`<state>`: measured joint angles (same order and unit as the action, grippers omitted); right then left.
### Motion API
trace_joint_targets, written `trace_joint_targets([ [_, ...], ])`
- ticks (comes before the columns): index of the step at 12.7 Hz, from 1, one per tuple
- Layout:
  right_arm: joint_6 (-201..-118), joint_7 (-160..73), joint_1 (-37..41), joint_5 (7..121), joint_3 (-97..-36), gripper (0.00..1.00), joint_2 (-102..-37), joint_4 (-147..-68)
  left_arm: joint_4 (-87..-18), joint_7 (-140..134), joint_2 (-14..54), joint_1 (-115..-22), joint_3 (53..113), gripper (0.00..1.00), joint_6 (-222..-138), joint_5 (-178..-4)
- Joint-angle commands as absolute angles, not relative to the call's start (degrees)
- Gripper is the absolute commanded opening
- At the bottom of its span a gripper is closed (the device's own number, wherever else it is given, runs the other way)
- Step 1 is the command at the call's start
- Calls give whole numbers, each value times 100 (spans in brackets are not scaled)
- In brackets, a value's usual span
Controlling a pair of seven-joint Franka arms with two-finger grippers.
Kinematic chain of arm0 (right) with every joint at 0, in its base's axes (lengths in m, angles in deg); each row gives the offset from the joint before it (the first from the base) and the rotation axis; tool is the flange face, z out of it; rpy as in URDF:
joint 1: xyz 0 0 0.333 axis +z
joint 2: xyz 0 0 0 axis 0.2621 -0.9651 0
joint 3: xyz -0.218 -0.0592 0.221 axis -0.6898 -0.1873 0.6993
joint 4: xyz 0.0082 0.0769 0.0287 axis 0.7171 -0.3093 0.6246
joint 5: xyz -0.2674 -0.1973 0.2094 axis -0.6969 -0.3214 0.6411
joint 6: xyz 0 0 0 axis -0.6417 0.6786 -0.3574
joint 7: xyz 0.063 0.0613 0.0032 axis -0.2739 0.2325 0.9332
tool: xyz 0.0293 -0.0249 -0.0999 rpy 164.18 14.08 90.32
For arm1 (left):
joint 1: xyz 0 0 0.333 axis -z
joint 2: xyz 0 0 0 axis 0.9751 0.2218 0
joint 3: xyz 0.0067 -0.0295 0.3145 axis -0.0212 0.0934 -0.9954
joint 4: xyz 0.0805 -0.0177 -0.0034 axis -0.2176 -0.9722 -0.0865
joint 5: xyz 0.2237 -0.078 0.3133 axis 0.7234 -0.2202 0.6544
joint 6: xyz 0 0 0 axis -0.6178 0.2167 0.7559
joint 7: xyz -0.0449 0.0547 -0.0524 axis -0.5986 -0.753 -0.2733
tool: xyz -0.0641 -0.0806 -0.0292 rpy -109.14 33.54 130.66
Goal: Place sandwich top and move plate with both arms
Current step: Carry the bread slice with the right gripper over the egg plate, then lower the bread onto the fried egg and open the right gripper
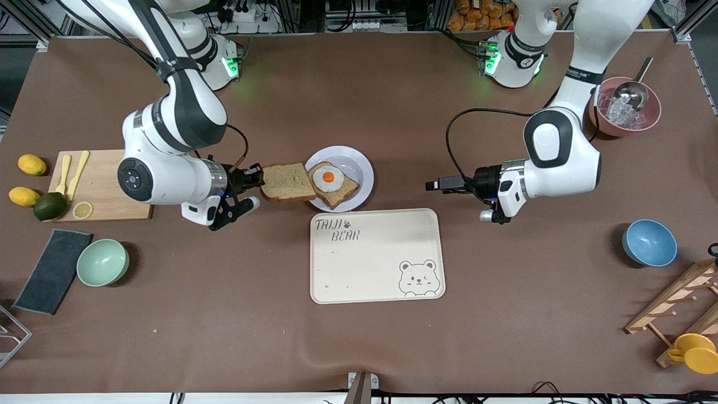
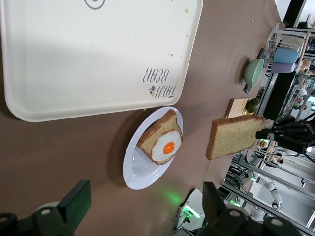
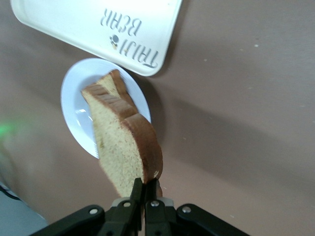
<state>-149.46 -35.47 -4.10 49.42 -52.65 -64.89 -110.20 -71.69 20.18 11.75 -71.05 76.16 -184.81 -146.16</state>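
Front view: brown table surface

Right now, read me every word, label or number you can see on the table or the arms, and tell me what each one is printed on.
"TAIJI BEAR", with a small paw print: on the cream tray, nearest the plate.
A drawn bear face, no words: on the tray's corner nearest the front camera.
Dark band with small lettering on the left arm: too small to read.
Nothing else carries readable text.
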Motion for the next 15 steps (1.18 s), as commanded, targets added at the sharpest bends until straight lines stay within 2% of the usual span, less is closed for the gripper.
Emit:
trace_joint_targets([
  [1, -15198, -3783, -324, 5308, -5334, 0, -6619, -11070, -7294, 2405, 1235, -7130, 7636, 100, -18541, -14873],
  [8, -15392, -4311, 317, 5782, -5334, 0, -6882, -11351, -7601, 2820, 1261, -7130, 7636, 100, -18550, -15567],
  [12, -15453, -3952, 353, 5782, -5334, 0, -7164, -11351, -8120, 2960, 919, -7174, 7654, 100, -18515, -15603],
  [15, -15453, -3880, 388, 5782, -5334, 0, -7287, -11342, -8331, 3302, 971, -7200, 7654, 100, -18506, -15612],
])
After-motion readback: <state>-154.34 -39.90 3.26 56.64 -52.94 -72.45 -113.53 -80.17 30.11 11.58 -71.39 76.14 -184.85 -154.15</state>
